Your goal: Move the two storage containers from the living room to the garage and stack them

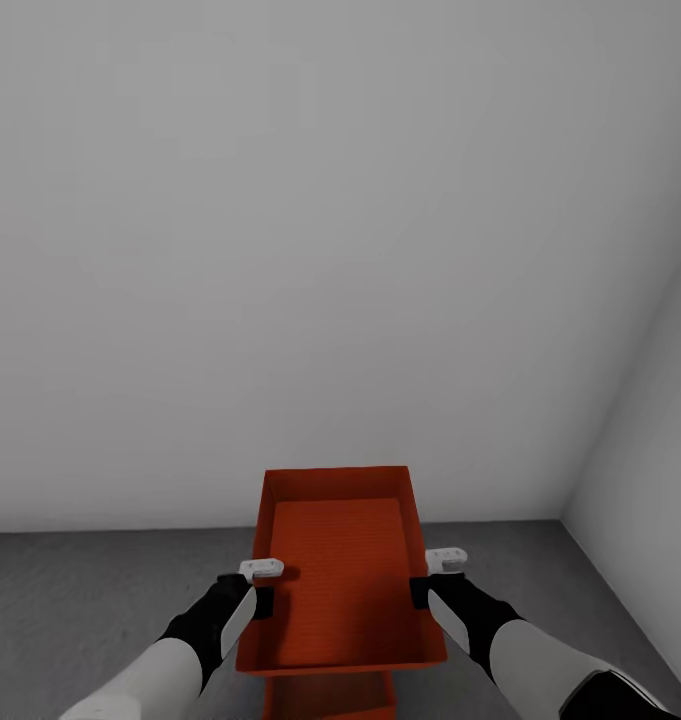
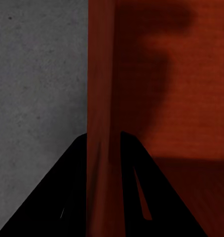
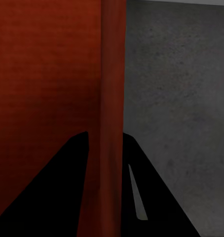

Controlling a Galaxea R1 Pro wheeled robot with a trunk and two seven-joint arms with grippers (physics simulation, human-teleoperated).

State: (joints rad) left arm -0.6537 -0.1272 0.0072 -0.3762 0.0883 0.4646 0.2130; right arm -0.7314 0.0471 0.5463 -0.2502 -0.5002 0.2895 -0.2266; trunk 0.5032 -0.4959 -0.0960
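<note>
Both grippers — left gripper (image 1: 263, 585), right gripper (image 1: 432, 577) — clamp the upper container (image 1: 342, 570); head view shows, seemingly, another container (image 1: 330, 697) beneath.

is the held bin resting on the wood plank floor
No, the upper container hangs between the left gripper and right gripper over grey concrete floor.

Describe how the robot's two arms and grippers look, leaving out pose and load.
In the head view both arms have smooth white forearm shells that turn into matte black wrist sections. The left gripper and right gripper each carry a small white rounded block at the tip. In the wrist views the fingers are plain black wedges tapering forward, with a thin pale sliver on one. No cables or markings are visible.
</note>
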